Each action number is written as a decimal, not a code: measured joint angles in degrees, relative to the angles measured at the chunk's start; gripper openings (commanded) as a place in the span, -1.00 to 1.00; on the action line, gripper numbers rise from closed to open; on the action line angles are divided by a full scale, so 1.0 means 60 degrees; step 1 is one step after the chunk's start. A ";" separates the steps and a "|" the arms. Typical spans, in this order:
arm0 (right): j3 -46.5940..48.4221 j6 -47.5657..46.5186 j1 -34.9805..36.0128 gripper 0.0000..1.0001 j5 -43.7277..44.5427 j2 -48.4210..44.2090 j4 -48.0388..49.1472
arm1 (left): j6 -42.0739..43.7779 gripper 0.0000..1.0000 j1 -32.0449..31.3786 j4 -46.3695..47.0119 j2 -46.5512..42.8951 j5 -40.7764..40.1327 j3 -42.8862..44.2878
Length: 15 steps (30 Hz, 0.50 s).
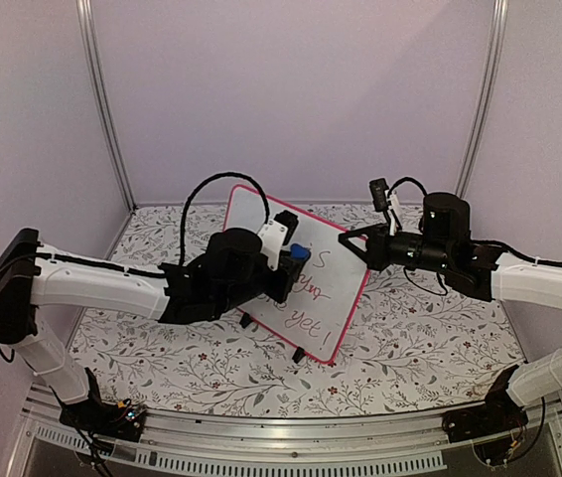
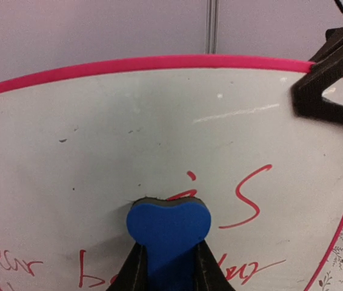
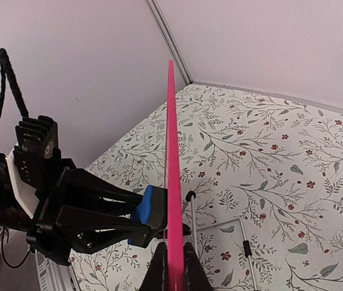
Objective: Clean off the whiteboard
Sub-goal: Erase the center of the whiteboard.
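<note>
The whiteboard (image 1: 333, 288), white with a pink-red frame, stands tilted on two black feet at the table's middle, and red handwriting (image 2: 247, 197) covers its lower part. My left gripper (image 1: 294, 260) is shut on a blue eraser (image 2: 168, 225), whose dark felt face presses against the board just below its bare upper area. My right gripper (image 3: 175, 257) is shut on the board's pink right edge (image 3: 171, 151). In the right wrist view the eraser (image 3: 149, 209) touches the board's face from the left.
A floral cloth (image 1: 410, 338) covers the table. A thin wire stand (image 3: 220, 227) props the board from behind. Pale walls with metal posts (image 1: 102, 109) close in the back and sides. The right gripper's black finger (image 2: 329, 85) shows at the board's corner.
</note>
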 measured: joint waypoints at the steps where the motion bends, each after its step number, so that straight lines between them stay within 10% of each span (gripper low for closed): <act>1: 0.0000 -0.0004 0.0000 -1.00 0.0000 0.0004 0.0000 | 0.0044 -0.67 -0.0004 -0.0007 0.0015 0.0007 0.0066; 15: 0.0015 -0.0091 0.0000 -1.00 -0.0113 0.0015 0.0025 | 0.0499 -0.67 0.0007 -0.0124 0.0106 0.0058 0.0856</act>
